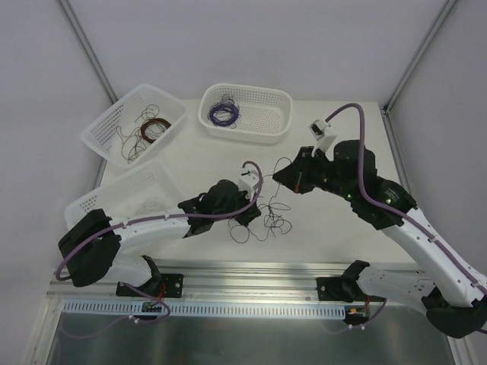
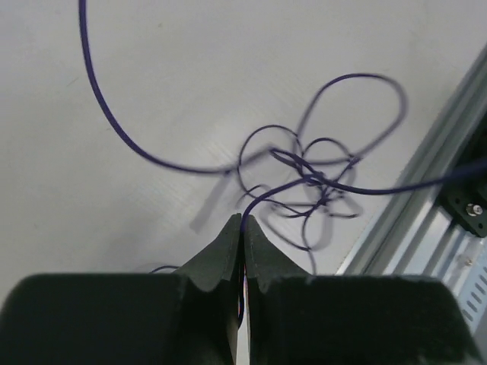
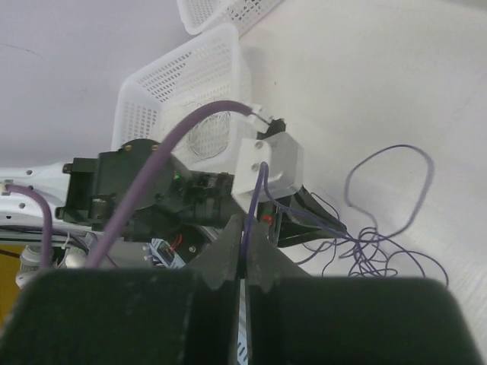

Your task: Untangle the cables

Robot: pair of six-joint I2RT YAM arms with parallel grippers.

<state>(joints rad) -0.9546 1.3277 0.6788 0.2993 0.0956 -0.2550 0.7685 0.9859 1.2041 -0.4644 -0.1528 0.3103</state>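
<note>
A loose tangle of thin purple cable (image 1: 272,218) lies on the white table between the two arms. My left gripper (image 1: 253,214) is at the tangle's left edge. In the left wrist view it is shut (image 2: 243,219) on a purple strand that runs out to the knot (image 2: 316,182). My right gripper (image 1: 284,180) is above and behind the tangle. In the right wrist view it is shut (image 3: 246,222) on a purple strand that runs down to the tangle (image 3: 373,245). No dark brown or whitish loose wire shows in the tangle.
Three white mesh baskets stand at the back and left: one (image 1: 99,131) holds a brown coil (image 1: 154,128), one (image 1: 283,96) holds a purple coil (image 1: 224,114), one (image 1: 114,187) holds whitish wire. The aluminium rail (image 1: 251,268) runs along the near edge.
</note>
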